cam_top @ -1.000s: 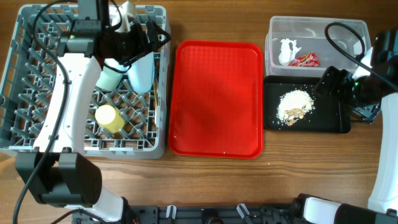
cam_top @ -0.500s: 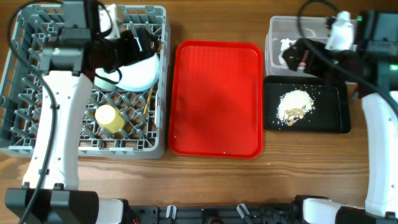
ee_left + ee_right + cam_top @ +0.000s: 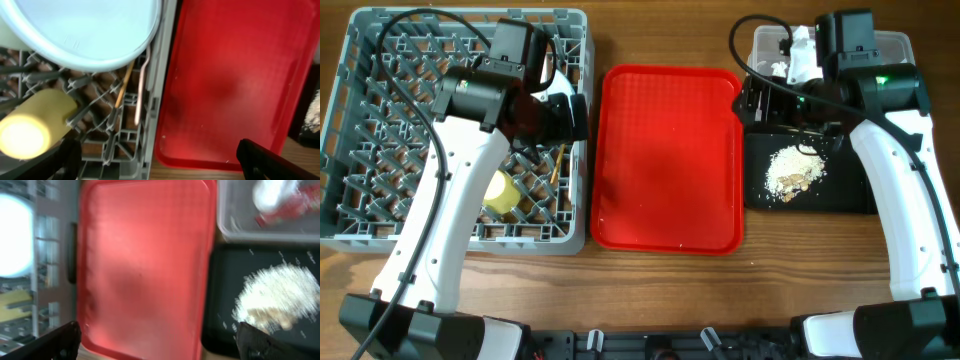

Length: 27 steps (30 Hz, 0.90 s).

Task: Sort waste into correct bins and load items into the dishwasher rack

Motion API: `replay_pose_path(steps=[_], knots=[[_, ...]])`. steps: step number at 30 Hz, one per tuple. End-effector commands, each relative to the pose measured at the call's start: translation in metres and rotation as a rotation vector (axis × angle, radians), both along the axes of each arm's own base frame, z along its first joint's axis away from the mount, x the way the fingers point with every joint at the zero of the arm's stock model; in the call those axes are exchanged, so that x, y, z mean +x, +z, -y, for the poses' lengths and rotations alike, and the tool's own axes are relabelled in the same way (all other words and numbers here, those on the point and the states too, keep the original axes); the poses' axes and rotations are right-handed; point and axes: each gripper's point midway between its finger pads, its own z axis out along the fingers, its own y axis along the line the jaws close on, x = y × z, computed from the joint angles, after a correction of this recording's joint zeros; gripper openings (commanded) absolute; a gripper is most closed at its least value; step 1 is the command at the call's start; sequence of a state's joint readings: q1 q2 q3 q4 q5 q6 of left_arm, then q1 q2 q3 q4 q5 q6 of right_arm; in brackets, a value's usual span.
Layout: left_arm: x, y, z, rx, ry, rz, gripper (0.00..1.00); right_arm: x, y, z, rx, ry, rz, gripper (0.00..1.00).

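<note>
Both arms had swung inward: our left pincer (image 3: 570, 115) hung wide and empty over the dishwasher rack (image 3: 360, 130), our right pincer (image 3: 752, 100) likewise over the edge of the black tray (image 3: 850, 195) holding the crumbs (image 3: 793, 170). The blurred wrapper (image 3: 295, 205) seemingly lay in the clear tub (image 3: 895, 45); we judged little remained.

A red serving tray (image 3: 668, 160) lay flat near the middle of the wooden table (image 3: 670, 300); it was rectangular with rounded corners and a raised rim, its long sides running from the front toward the back; its floor carried a fine grid texture and a dull sheen; brown wood grain showed in front of and behind it; the right wrist view showed it blurred.
</note>
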<state>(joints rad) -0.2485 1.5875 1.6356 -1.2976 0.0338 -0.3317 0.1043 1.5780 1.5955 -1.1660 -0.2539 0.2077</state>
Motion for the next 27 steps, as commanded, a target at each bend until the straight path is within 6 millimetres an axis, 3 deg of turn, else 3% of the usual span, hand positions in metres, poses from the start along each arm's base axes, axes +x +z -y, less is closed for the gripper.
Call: replay_pose_path(steps=[1,12,17,20,24,27], knots=[[-0.01,-0.006,-0.006,0.03,0.027,-0.053,1.0,-0.014,0.006,0.018,-0.089,-0.05,-0.008,1.0],[-0.023,0.003,-0.016,0.029,0.046,0.007,1.0,-0.059,0.029,0.028,-0.094,-0.094,0.06,1.0],[-0.016,0.007,-0.021,0.02,0.067,0.052,1.0,-0.068,0.033,0.029,-0.094,-0.088,0.083,1.0],[0.002,0.013,-0.044,-0.012,0.149,0.102,1.0,-0.068,0.033,0.029,-0.094,-0.087,0.084,1.0],[0.022,0.021,-0.096,-0.077,0.306,0.173,0.99,-0.068,0.033,0.029,-0.094,-0.087,0.084,1.0],[0.036,0.021,-0.121,-0.143,0.362,0.205,0.98,-0.068,0.033,0.029,-0.094,-0.088,0.084,1.0]])
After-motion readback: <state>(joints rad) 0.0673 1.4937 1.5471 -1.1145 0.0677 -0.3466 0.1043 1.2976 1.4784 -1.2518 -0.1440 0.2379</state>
